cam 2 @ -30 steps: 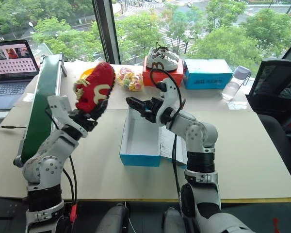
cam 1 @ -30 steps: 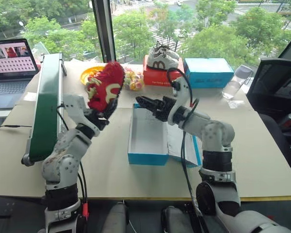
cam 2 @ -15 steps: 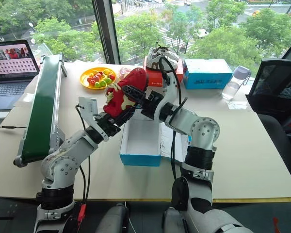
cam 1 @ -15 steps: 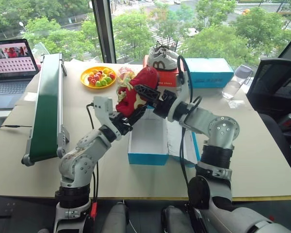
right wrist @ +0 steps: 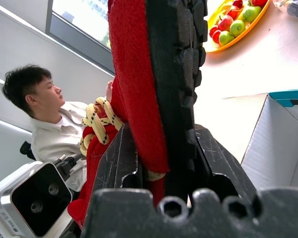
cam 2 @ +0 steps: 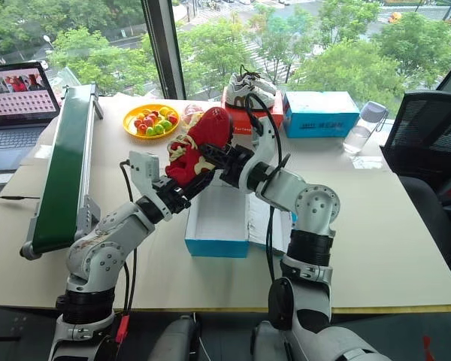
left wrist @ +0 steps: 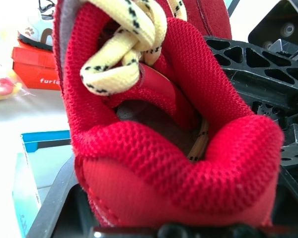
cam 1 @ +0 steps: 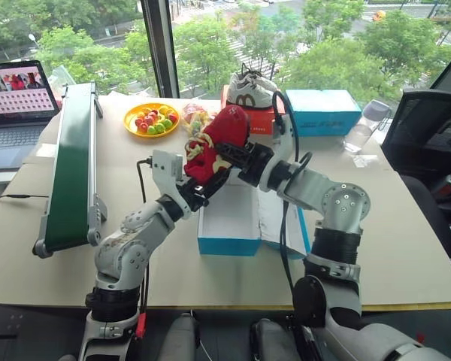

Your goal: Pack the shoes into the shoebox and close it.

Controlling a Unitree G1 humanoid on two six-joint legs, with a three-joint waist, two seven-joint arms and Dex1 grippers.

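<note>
One red shoe (cam 1: 218, 135) with yellowish laces hangs in the air over the back end of the open blue shoebox (cam 1: 229, 244). My left gripper (cam 1: 203, 180) is shut on its heel end from below. My right gripper (cam 1: 231, 154) is shut on it from the right. In the right wrist view, both fingers (right wrist: 120, 158) press on the shoe (right wrist: 139, 74) across its black sole and red side. The left wrist view looks into the shoe's opening (left wrist: 179, 148). The box's white inside holds nothing, and its lid (cam 1: 289, 226) lies open to its right.
A green conveyor (cam 1: 71, 158) runs along the left side. At the back are a yellow fruit plate (cam 1: 152, 119), a red box with a white sneaker (cam 1: 252, 94), a blue box (cam 1: 323, 111) and a bottle (cam 1: 361, 128). A person (right wrist: 44, 114) sits at the left.
My left arm swung the shoe rightward, from beside the conveyor to above the box. The right gripper, open before, has closed on the shoe.
</note>
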